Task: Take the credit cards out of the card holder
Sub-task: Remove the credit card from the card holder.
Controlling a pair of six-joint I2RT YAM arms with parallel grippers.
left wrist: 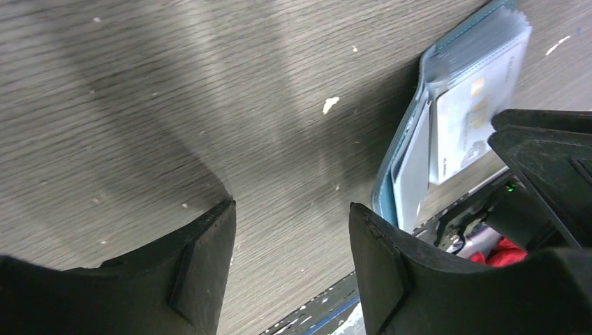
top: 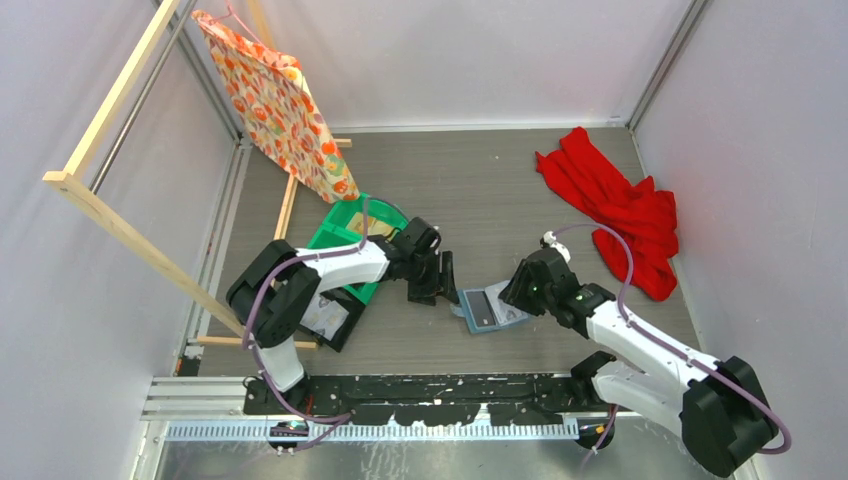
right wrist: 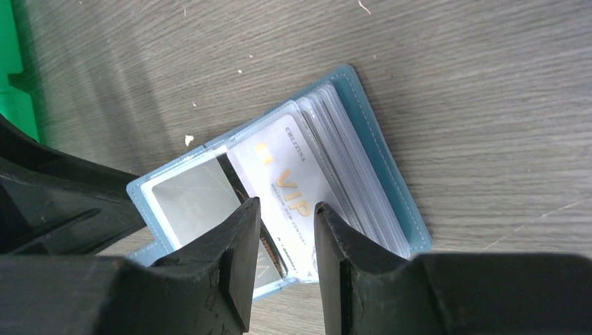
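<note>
The blue-teal card holder [top: 483, 310] lies open on the table between my grippers. In the right wrist view the card holder [right wrist: 380, 174] shows a fan of clear sleeves and a pale credit card [right wrist: 283, 171] with gold "VIP" print on top. My right gripper [right wrist: 286, 206] hovers just over that card with its jaws a narrow gap apart and nothing clamped between them. My left gripper [left wrist: 292, 208] is open and empty over bare table, just left of the card holder [left wrist: 408, 160]. In the top view the left gripper [top: 440, 285] and the right gripper [top: 510, 293] flank the holder.
A green plastic bin [top: 345, 225] stands behind the left arm, with a dark flat object [top: 335, 318] beside it. A red cloth [top: 620, 205] lies at the back right. A patterned bag [top: 280, 100] hangs on a wooden frame [top: 110, 215] at the left.
</note>
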